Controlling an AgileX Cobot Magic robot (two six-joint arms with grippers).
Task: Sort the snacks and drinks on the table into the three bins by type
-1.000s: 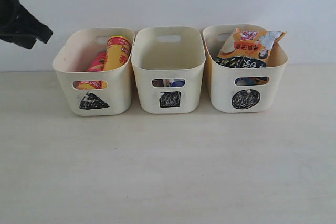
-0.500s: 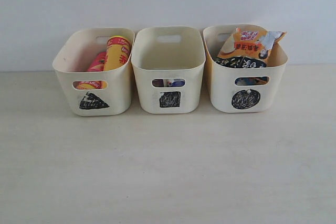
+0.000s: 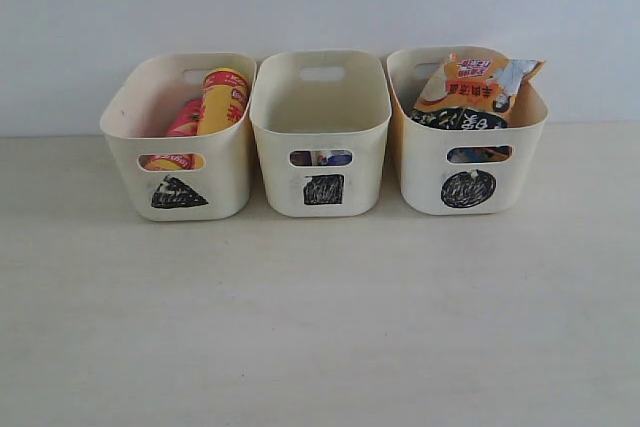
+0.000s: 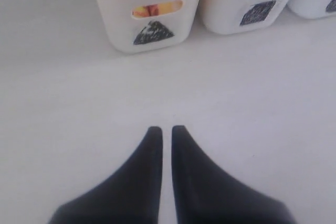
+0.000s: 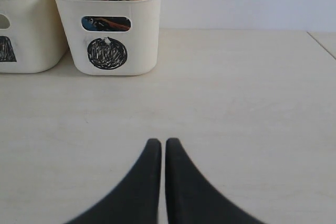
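Note:
Three cream bins stand in a row at the back of the table (image 3: 320,327). The triangle bin (image 3: 180,137) holds the yellow-red tube (image 3: 222,99) and the magenta tube (image 3: 185,117). Through the handle slot of the square bin (image 3: 320,132), the drink cartons (image 3: 322,158) show only as slivers. In the circle bin (image 3: 467,132) the orange-black bag (image 3: 475,82) sticks up, with the blue-white-black bag (image 3: 460,119) below it. Neither gripper appears in the exterior view. My left gripper (image 4: 161,128) is shut and empty above the table before the triangle bin (image 4: 147,11). Facing the circle bin (image 5: 110,30), my right gripper (image 5: 158,140) is likewise shut and empty.
A pale wall rises right behind the bins. The table's right edge (image 5: 321,43) shows in the right wrist view.
A dark arm at the upper left of the exterior view one second ago has left the view. The bins and their contents have not moved.

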